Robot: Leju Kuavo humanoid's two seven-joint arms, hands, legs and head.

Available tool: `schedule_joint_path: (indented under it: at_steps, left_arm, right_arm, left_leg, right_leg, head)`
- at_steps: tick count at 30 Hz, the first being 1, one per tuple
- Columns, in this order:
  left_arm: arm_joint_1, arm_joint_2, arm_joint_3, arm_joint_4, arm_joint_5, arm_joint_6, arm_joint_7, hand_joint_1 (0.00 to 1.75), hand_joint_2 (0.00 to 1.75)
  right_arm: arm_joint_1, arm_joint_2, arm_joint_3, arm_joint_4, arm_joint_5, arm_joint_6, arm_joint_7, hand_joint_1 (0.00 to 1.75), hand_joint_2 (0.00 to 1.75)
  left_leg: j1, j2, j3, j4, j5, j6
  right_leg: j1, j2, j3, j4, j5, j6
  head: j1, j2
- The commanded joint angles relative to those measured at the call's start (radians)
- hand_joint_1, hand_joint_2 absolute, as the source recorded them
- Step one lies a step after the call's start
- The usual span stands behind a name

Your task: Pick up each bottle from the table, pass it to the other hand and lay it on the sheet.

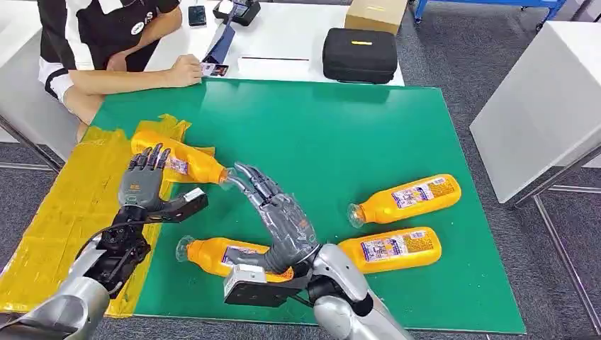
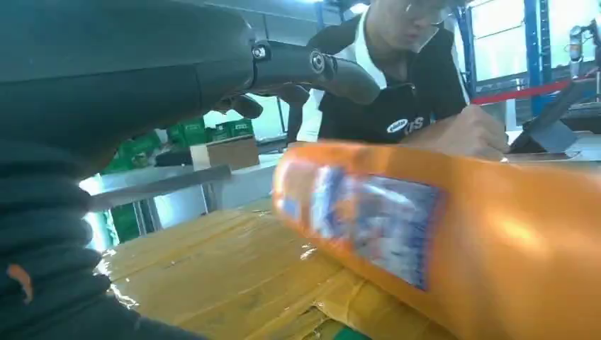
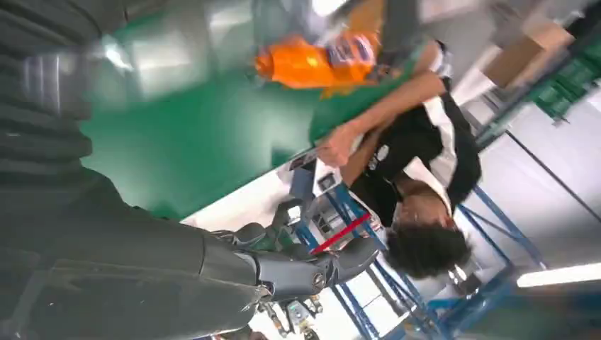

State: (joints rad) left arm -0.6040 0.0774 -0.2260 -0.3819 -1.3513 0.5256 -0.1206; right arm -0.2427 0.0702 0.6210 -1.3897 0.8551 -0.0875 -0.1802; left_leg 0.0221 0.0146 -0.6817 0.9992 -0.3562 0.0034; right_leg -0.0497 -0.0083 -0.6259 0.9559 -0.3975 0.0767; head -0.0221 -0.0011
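The left hand's fingers stretch up over the base end of a bottle that lies across the edge of the yellow sheet, its neck reaching onto the green mat. In the left wrist view the bottle's orange body sits just beyond the dark thumb, with a gap showing between them — so the left hand looks spread and at most resting on it, not gripping. Whether a fingertip touches the bottle I cannot tell.

The right hand's fingers are long and parted, their tips just beside that same bottle's neck, holding nothing. The right hand arches over the mat, and under its wrist lies a second bottle, cap toward the sheet. My reading is that a hand-over has just ended here: the bottle lies partly on the sheet because the left hand, nearer the sheet, is the one to lay it down, and the right stands wide to let the neck go.

Two more bottles wait on the right part of the mat, well apart from the sheet — one higher, one lower — within the right hand's side, which suits picking with the right and passing leftward.

A person sits at the far end of the table, forearm resting on it, near a black case.
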Motion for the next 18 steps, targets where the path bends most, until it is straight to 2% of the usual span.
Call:
schedule_joint_path:
  at_steps: [1, 2, 5, 6, 9, 10, 12, 13, 15, 16, 17, 18]
  left_arm:
    - [-0.016, -0.01, 0.065, 0.037, 0.012, 0.015, -0.002, 0.0, 0.0]
    - [-0.01, -0.014, 0.086, 0.027, 0.03, 0.029, -0.015, 0.0, 0.0]
    - [0.001, -0.045, 0.179, -0.019, 0.122, 0.095, -0.101, 0.0, 0.0]
    - [0.008, -0.052, 0.19, -0.044, 0.136, 0.123, -0.118, 0.0, 0.0]
    - [0.039, -0.091, 0.227, -0.169, 0.208, 0.173, -0.182, 0.0, 0.0]
    - [0.053, -0.109, 0.235, -0.232, 0.246, 0.164, -0.203, 0.0, 1.75]
    - [0.075, -0.126, 0.229, -0.319, 0.27, 0.12, -0.192, 0.0, 1.75]
    - [0.082, -0.129, 0.226, -0.341, 0.275, 0.106, -0.182, 0.0, 1.75]
    - [0.114, -0.159, 0.224, -0.443, 0.412, 0.023, -0.257, 0.0, 1.75]
    - [0.129, -0.167, 0.214, -0.482, 0.44, 0.008, -0.268, 0.0, 1.75]
    - [0.152, -0.177, 0.194, -0.538, 0.479, -0.018, -0.279, 0.0, 1.75]
    - [0.162, -0.178, 0.178, -0.563, 0.486, -0.025, -0.272, 0.0, 1.75]
  right_arm:
    - [-0.049, -0.043, 0.076, 0.039, 0.053, 0.044, 0.035, 0.0, 1.75]
    - [-0.055, -0.046, 0.087, 0.053, 0.076, 0.065, 0.047, 0.0, 1.75]
    - [-0.067, -0.053, 0.128, 0.122, 0.151, 0.134, 0.072, 0.0, 1.75]
    - [-0.074, -0.054, 0.146, 0.152, 0.178, 0.145, 0.083, 0.0, 1.75]
    - [-0.094, -0.043, 0.175, 0.253, 0.228, 0.146, 0.118, 0.0, 1.75]
    - [-0.103, -0.04, 0.185, 0.287, 0.245, 0.146, 0.132, 0.0, 1.75]
    - [-0.108, -0.035, 0.189, 0.325, 0.249, 0.138, 0.138, 0.0, 1.75]
    - [-0.109, -0.034, 0.19, 0.332, 0.249, 0.137, 0.138, 0.0, 1.75]
    - [-0.107, -0.025, 0.182, 0.374, 0.246, 0.144, 0.139, 0.0, 1.75]
    - [-0.108, -0.02, 0.181, 0.396, 0.252, 0.143, 0.148, 0.0, 1.75]
    - [-0.109, -0.008, 0.174, 0.432, 0.251, 0.143, 0.154, 0.0, 1.75]
    - [-0.111, -0.005, 0.172, 0.448, 0.252, 0.133, 0.154, 0.0, 1.75]
  left_leg:
    - [0.0, 0.0, 0.006, 0.0, -0.003, 0.001]
    - [0.001, -0.001, 0.011, 0.002, -0.006, 0.001]
    - [0.0, 0.0, 0.005, -0.001, -0.002, 0.001]
    - [0.0, -0.001, 0.009, 0.0, -0.004, 0.001]
    - [0.001, -0.001, 0.007, 0.0, -0.003, 0.001]
    - [0.001, -0.003, 0.012, 0.001, -0.005, 0.001]
    - [0.0, -0.001, 0.005, -0.001, -0.002, 0.001]
    - [0.001, -0.003, 0.009, 0.001, -0.004, 0.001]
    - [0.0, -0.002, 0.004, 0.0, -0.002, 0.001]
    - [0.001, -0.003, 0.009, 0.001, -0.005, 0.001]
    - [0.0, -0.002, 0.003, -0.001, -0.001, 0.001]
    - [0.0, -0.003, 0.008, 0.0, -0.004, 0.001]
  right_leg:
    - [0.001, 0.001, 0.006, 0.0, -0.002, -0.004]
    - [0.001, 0.001, 0.011, 0.001, -0.005, -0.007]
    - [0.0, 0.001, 0.004, -0.001, -0.001, -0.003]
    - [0.001, 0.001, 0.009, 0.0, -0.004, -0.006]
    - [0.001, 0.0, 0.007, -0.001, -0.002, -0.005]
    - [0.002, -0.001, 0.012, 0.0, -0.005, -0.007]
    - [0.001, 0.0, 0.005, -0.001, -0.002, -0.004]
    - [0.001, -0.002, 0.01, -0.001, -0.004, -0.006]
    - [0.001, -0.001, 0.005, -0.002, -0.001, -0.003]
    - [0.001, -0.001, 0.01, 0.0, -0.004, -0.006]
    - [0.001, -0.001, 0.004, -0.001, -0.001, -0.003]
    - [0.001, -0.001, 0.01, -0.001, -0.004, -0.005]
  head:
    - [0.0, 0.0]
    - [0.0, 0.0]
    - [0.0, 0.0]
    - [0.0, 0.0]
    - [0.0, 0.0]
    - [0.0, 0.0]
    - [0.0, 0.0]
    - [0.0, 0.0]
    - [0.0, 0.0]
    - [0.0, 0.0]
    - [0.0, 0.0]
    - [0.0, 0.0]
